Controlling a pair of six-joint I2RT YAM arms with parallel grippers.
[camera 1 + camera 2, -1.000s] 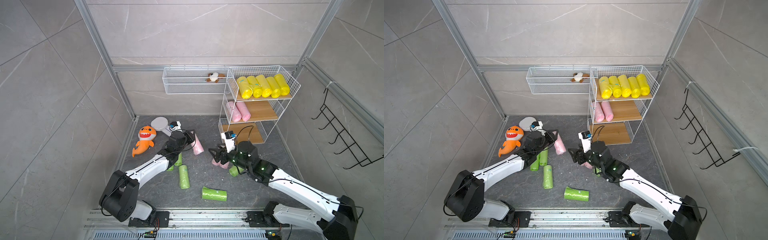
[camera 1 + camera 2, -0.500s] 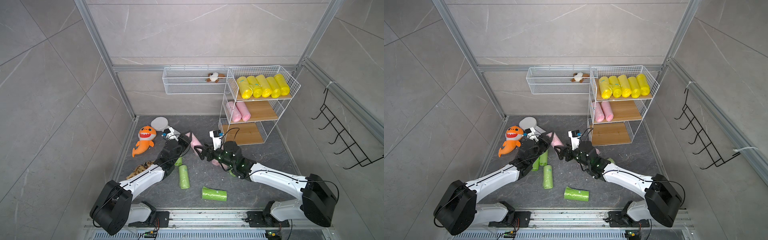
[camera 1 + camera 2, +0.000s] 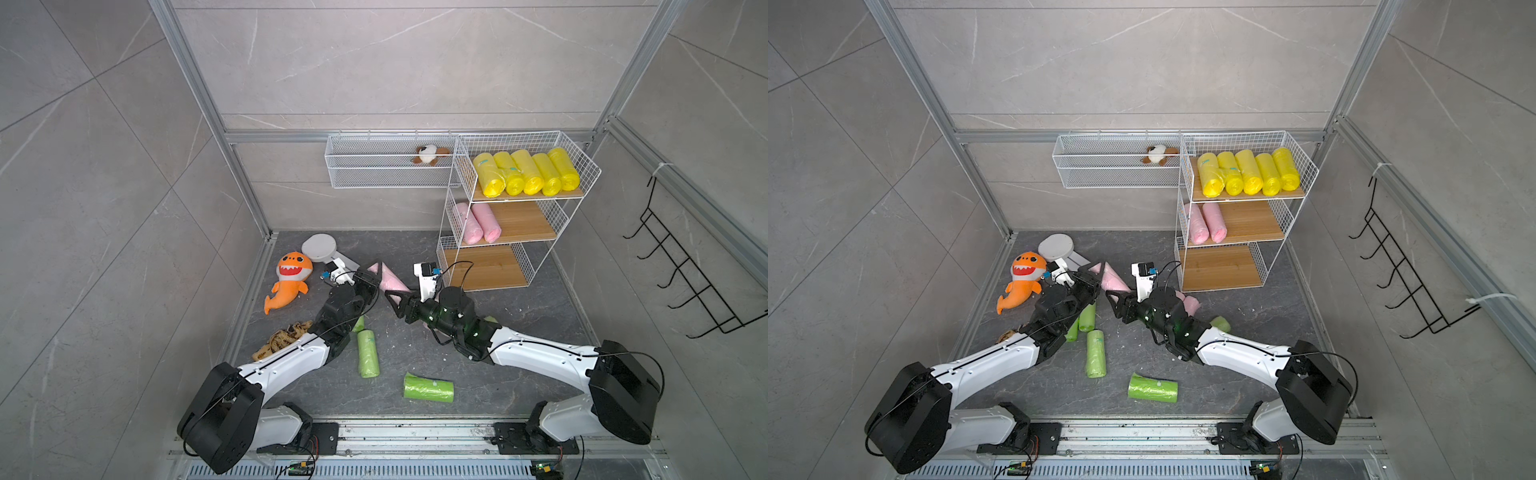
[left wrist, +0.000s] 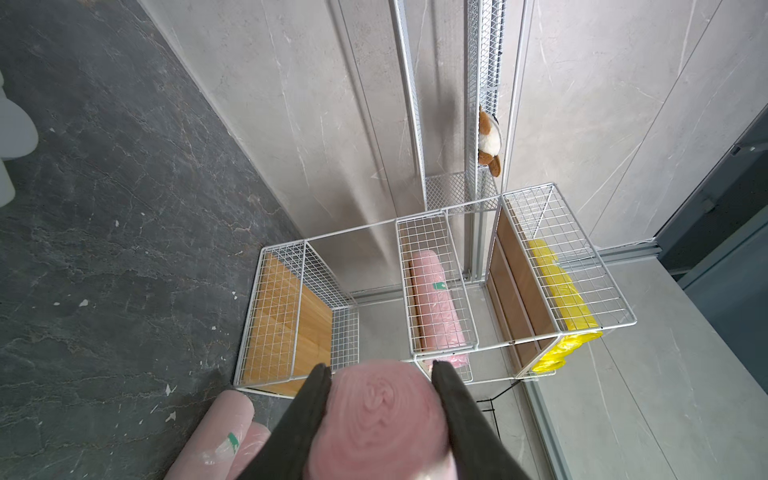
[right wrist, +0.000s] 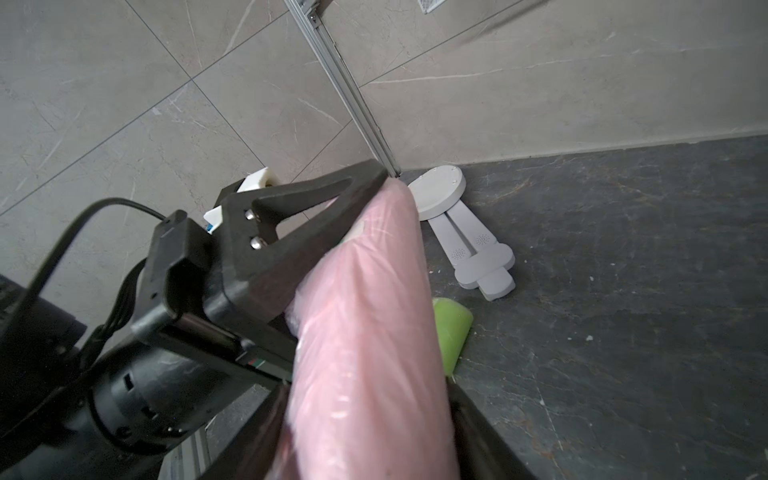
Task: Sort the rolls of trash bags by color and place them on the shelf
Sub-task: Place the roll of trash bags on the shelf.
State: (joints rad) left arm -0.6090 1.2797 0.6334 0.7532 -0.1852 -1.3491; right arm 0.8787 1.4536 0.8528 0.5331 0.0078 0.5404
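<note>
Black left gripper (image 4: 380, 374) clenched on soft pale pink trash-bag roll (image 3: 390, 278), held near white wire three-tier shelf (image 3: 528, 224), by its bottom tier. Right gripper (image 5: 365, 432) jaws flank same roll; clamped or not, cannot tell. Risk: left lets go early, slick roll drops.

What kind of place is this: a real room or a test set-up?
Probably a robot test cell: tile panels in an aluminium frame, two arms on a rail, a shelf with colour-sorted rolls.

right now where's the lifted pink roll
The pink roll spans from left gripper to right gripper, mid-scene in both top views, left of the shelf.
</note>
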